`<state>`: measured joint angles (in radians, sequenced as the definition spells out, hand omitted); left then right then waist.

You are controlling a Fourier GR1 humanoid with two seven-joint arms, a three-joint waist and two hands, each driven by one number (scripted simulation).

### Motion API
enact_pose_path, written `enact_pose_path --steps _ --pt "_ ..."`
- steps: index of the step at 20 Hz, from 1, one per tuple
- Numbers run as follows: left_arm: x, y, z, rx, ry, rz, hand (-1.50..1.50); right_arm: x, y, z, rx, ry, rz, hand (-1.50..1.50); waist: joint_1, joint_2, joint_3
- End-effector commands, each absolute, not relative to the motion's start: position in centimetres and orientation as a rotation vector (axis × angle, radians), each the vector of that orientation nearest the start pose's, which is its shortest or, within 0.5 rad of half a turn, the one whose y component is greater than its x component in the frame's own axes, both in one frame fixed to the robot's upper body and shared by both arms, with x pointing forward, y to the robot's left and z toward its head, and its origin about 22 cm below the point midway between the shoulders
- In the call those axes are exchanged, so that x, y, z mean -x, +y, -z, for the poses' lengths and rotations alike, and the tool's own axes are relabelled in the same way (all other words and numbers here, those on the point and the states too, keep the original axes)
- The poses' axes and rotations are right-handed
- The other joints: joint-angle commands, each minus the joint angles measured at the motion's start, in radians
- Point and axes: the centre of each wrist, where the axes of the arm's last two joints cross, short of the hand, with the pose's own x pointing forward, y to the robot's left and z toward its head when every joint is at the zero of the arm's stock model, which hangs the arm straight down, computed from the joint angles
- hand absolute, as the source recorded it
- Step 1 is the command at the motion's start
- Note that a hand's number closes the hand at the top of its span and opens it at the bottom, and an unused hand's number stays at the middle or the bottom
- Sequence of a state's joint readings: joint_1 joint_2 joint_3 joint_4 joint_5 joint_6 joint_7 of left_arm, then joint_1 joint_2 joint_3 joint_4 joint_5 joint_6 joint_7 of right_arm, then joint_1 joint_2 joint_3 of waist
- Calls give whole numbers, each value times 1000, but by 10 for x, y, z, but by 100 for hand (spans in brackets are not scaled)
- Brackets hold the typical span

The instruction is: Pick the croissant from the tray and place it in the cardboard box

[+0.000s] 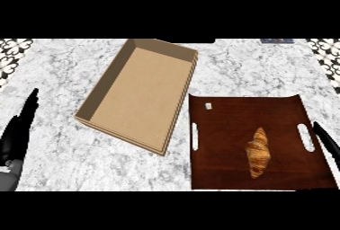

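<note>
Both hands are waiting open-fingered and holding nothing, left hand (16,134) and right hand (327,140) flanking the bench (60,179), while the croissant (258,152) is lying lengthwise on the tray (219,134) beside the box (136,94), favouring a right-hand grasp across its narrow middle.

Surface: a white-and-grey marbled counter (246,67) filled the view.
Box: an open cardboard box (139,92) lay straight on the counter, left of centre, turned at an angle.
Tray: a dark brown tray (225,134) with slot handles on its two sides lay on the counter at the right, just beside the box's lower right edge.
Far edge: a small dark object (276,41) showed at the counter's top right; what it was could not be told.
</note>
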<state>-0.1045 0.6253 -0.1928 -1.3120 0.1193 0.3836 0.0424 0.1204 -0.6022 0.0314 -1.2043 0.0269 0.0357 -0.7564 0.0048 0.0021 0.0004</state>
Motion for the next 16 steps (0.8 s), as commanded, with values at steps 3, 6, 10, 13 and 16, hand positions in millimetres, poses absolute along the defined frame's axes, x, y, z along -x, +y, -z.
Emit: enact_pose_path --steps 3,6,10,13,16 --pt "-258 345 -3 -640 -1366 216 0 -218 -421 -7 456 -1540 -956 -150 7 -1 -2" --pt "-260 359 -17 -645 -1370 213 0 -237 -408 -32 423 -1445 -1066 -150 6 -3 -2" --pt "-266 358 -22 -631 -1365 217 0 -250 -387 -34 446 -1262 -1230 -150 10 -1 -2" --pt "-264 355 -15 -633 -1347 220 0 -266 -343 -24 384 -1222 -1244 -150 7 -2 -1" --pt "-254 349 -1 -649 -1375 213 0 -281 -345 -44 356 -1195 -1249 -150 1 -2 -1"
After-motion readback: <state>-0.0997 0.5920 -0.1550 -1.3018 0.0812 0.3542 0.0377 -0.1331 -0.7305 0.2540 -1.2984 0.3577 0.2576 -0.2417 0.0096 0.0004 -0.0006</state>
